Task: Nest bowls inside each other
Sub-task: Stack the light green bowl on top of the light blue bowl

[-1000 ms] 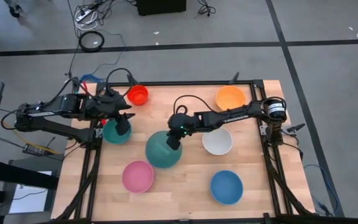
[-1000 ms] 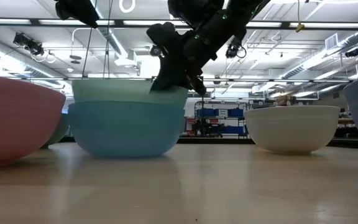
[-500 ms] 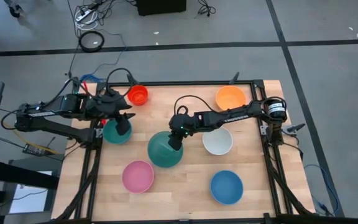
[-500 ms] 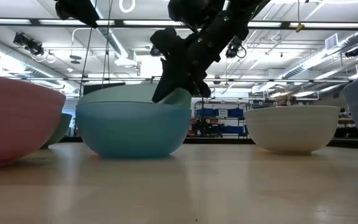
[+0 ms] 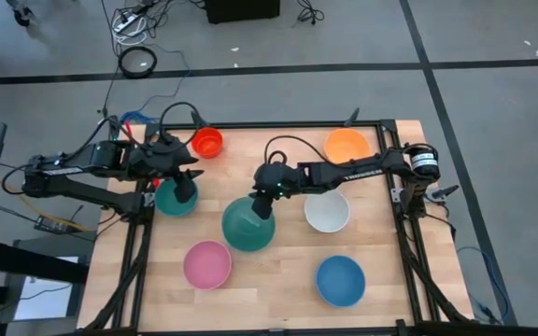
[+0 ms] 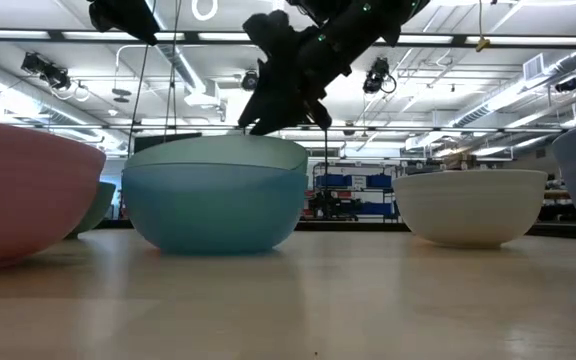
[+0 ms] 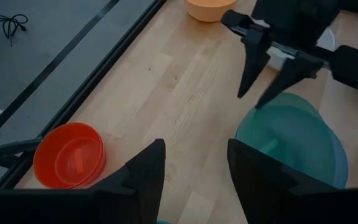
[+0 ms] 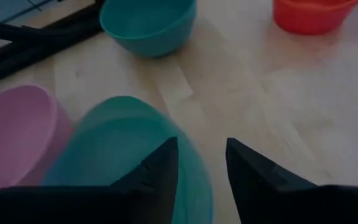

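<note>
While the right tool [image 5: 263, 209] is hanging parted and empty just above the nested green bowl [image 5: 247, 224] mid-bench, it should be rising straight, clearing the rim. Left tool [image 5: 184, 189] is waiting wide open over the teal bowl [image 5: 171, 202].

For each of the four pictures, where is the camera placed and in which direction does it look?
High view: above the table, facing straight down; both arms show, right end effector over the nested green bowl.
Low view: at table-top height, facing level across; the right end effector hangs above the light blue bowl.
Left wrist view: on the left arm, looking past its own fingers at the red bowl.
Right wrist view: on the right arm, looking down past its fingers.
Both wrist views share the red bowl.
</note>
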Available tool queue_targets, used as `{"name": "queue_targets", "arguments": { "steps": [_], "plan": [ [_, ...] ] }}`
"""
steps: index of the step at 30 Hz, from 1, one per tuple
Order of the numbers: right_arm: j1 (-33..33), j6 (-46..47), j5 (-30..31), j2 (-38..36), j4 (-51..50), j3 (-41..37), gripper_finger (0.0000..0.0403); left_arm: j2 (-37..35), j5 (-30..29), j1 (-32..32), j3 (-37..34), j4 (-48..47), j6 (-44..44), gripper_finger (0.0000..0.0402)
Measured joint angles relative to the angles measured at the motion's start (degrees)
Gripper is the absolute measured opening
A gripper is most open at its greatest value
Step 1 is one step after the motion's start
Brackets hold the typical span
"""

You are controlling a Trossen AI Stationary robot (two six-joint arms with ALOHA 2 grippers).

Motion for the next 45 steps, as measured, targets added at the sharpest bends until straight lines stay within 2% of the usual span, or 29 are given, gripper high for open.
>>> {"name": "queue_targets", "arguments": {
  "steps": [14,25,29,36,45],
  "plan": [
    [0.30,-1.45,0.87,0.19,-3.17,0.00,0.0072,0.00,0.00,0.00,0.00,0.00,0.00,0.0182],
    [1.74,-0.07,2.04,0.23,-5.35,-0.88,0.0059,0.00,0.00,0.00,0.00,0.00,0.00,0.0182],
    [2.06,-3.07,5.05,-0.14,-4.24,-0.94,0.0058,0.00,-0.02,0.00,0.00,0.01,-0.02,0.0182],
    [2.08,-4.69,5.03,-2.37,-1.99,-0.17,0.0059,0.00,-0.02,0.00,0.00,-0.02,0.00,0.0182],
    [3.30,-3.15,4.49,0.42,-3.69,-0.13,0.0052,0.02,-0.02,0.00,0.00,0.02,-0.02,0.0182]
  ]
}}
